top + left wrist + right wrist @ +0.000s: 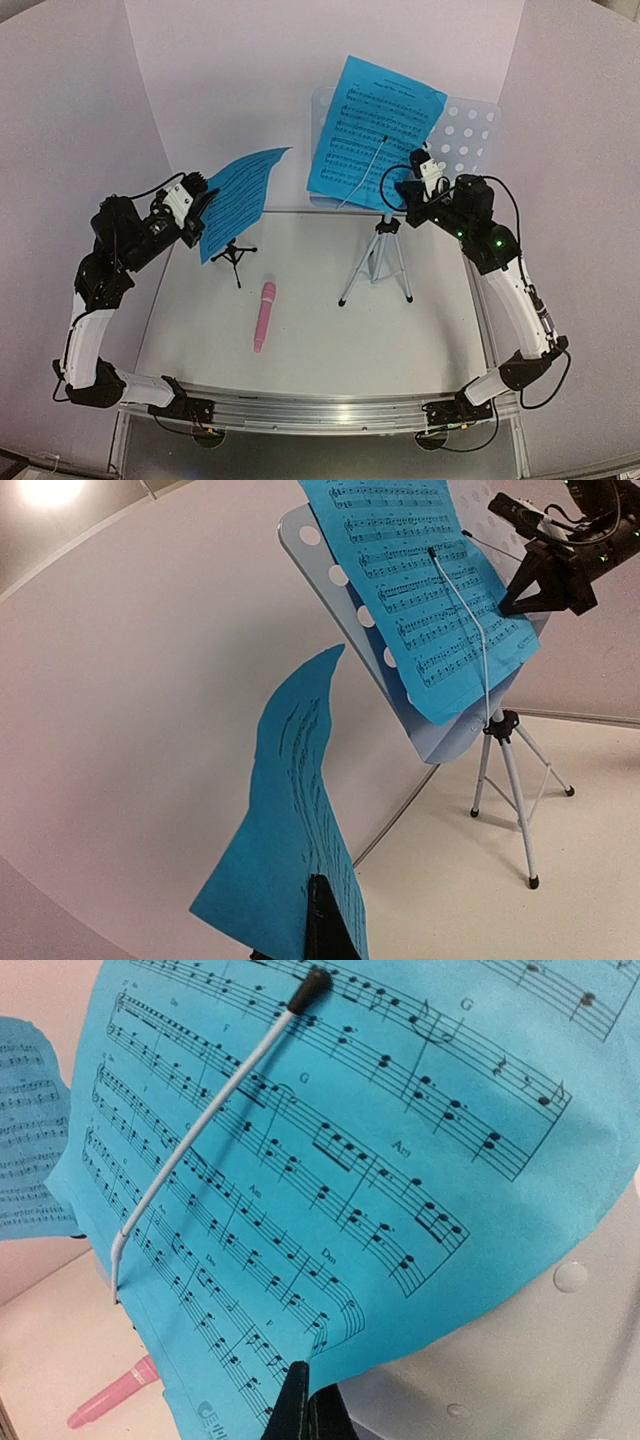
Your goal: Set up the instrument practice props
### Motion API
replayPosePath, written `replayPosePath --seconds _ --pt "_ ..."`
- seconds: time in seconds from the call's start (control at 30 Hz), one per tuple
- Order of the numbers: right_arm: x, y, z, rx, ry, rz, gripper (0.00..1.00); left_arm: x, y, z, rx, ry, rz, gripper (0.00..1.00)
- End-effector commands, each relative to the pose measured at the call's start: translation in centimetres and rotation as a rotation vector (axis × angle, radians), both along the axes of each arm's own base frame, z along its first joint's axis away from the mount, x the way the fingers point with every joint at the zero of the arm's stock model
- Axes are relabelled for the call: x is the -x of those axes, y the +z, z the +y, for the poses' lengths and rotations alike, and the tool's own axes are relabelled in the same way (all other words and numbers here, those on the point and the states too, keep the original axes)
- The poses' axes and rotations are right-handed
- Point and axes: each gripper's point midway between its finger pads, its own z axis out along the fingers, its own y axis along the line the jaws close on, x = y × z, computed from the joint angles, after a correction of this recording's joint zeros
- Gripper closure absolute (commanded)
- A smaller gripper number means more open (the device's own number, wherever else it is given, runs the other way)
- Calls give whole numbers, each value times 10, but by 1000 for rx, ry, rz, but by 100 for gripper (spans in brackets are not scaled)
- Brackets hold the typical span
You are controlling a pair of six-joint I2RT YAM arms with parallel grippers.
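A pale blue perforated music stand rises on its silver tripod at the back right. One bright blue music sheet leans on it under a thin white wire arm. My right gripper is shut on that sheet's lower edge. My left gripper is shut on the second blue sheet, holding it upright in the air at the left, apart from the stand. The pink microphone lies flat mid-table. A small black tripod mic holder stands below the left sheet.
White walls close in the back and both sides. The tripod's legs spread over the table to the right of centre. A metal rail runs along the near edge between the two arm bases.
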Motion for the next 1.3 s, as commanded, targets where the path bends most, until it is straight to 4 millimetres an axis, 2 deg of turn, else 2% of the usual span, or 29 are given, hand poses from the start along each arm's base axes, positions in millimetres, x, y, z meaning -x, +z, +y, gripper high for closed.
replayPosePath --seconds 0.0,0.23,0.4,0.5,0.87,1.0,1.17,1.27 --pt "18 23 -8 104 38 -153 100 3 15 -1 36 -14 -32 100" --pt "13 8 -2 219 79 -162 100 2 17 -3 32 -25 -34 100" --pt "2 7 6 238 89 -157 100 1 20 -5 25 -25 -42 100" --pt "0 7 3 265 71 -168 100 3 21 -6 27 -42 -44 100" --pt "10 19 -20 331 -3 -217 100 3 19 -12 20 -65 -44 100" --pt "7 17 -24 361 -28 -216 100 2 19 -13 23 -65 -45 100" --pt "8 25 -24 318 -32 -212 90 1 18 -13 29 -63 -37 100" --pt "12 34 -30 306 -59 -225 89 2 18 -12 33 -65 -38 100"
